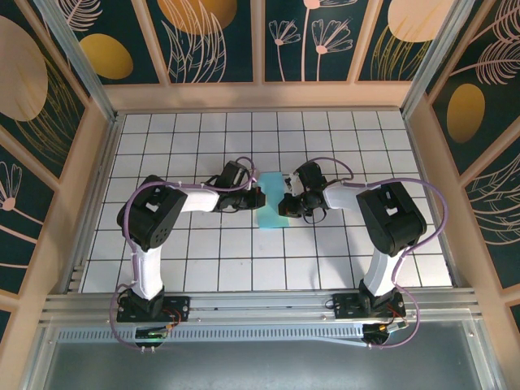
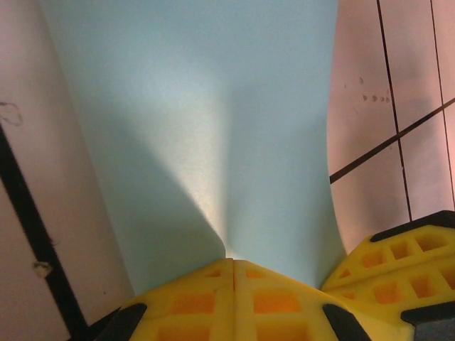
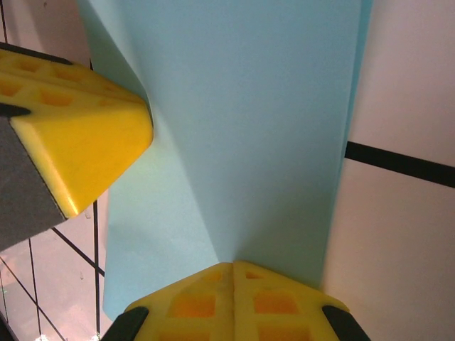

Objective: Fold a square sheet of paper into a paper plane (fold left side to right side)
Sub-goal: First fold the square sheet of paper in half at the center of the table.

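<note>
We see the square sheet of paper (image 1: 270, 214) mid-table (image 1: 195, 252), narrow, seemingly doubled over. The left gripper (image 2: 233, 261) and right gripper (image 3: 233, 264) each press down on it, fingers closed. We judge creasing and every dart fold remain.

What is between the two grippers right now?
The square sheet of paper spans the gap from left gripper to right gripper, in the top external view; both press down on it.
</note>
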Tool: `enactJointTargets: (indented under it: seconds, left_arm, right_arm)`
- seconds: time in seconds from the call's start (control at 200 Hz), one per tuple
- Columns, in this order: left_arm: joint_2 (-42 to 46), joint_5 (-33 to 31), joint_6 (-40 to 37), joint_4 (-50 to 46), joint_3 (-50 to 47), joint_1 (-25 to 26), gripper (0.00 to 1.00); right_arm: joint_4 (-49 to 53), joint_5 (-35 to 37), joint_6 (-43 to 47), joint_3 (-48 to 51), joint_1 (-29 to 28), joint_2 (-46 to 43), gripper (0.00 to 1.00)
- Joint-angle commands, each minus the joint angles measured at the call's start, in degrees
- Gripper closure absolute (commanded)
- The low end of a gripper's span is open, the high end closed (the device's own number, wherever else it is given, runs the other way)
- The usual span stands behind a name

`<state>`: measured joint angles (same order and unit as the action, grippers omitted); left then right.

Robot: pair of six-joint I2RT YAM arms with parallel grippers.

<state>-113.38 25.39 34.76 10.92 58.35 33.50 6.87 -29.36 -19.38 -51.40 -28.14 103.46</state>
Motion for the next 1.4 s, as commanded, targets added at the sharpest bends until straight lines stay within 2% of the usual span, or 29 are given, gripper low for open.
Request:
enactJointTargets:
  seconds: [0.0, 0.761, 0.901, 1.066, 1.261, 1.396]
  left_arm:
    - [-1.01, -2.99, -0.89, 0.36, 0.07, -1.72, 0.96]
    - [-7.24, -7.27, -3.82, -6.41, 10.85, -6.50, 0.96]
    - [-5.13, -8.36, -4.78, -5.52, 10.28, -6.60, 0.97]
    - [1.85, -8.95, -5.74, -2.48, 5.31, -6.62, 0.98]
    - [9.27, -1.93, -3.87, 5.16, -3.46, -6.35, 0.98]
    - [9.55, 2.57, -1.91, 9.53, -6.19, -4.95, 0.98]
  right_arm:
    - [5.61, 11.24, 1.75, 2.71, -0.07, 4.76, 1.00]
    - [4.97, 10.97, 1.99, 3.68, 0.71, 4.09, 1.00]
    - [5.43, 11.16, 2.36, 3.74, 0.89, 3.77, 1.00]
    - [6.08, 11.10, 3.19, 3.35, 1.14, 3.40, 1.00]
    - [6.22, 10.91, 3.42, 2.49, 1.24, 3.79, 1.00]
    - [6.22, 11.03, 3.42, 2.18, 1.24, 4.42, 1.00]
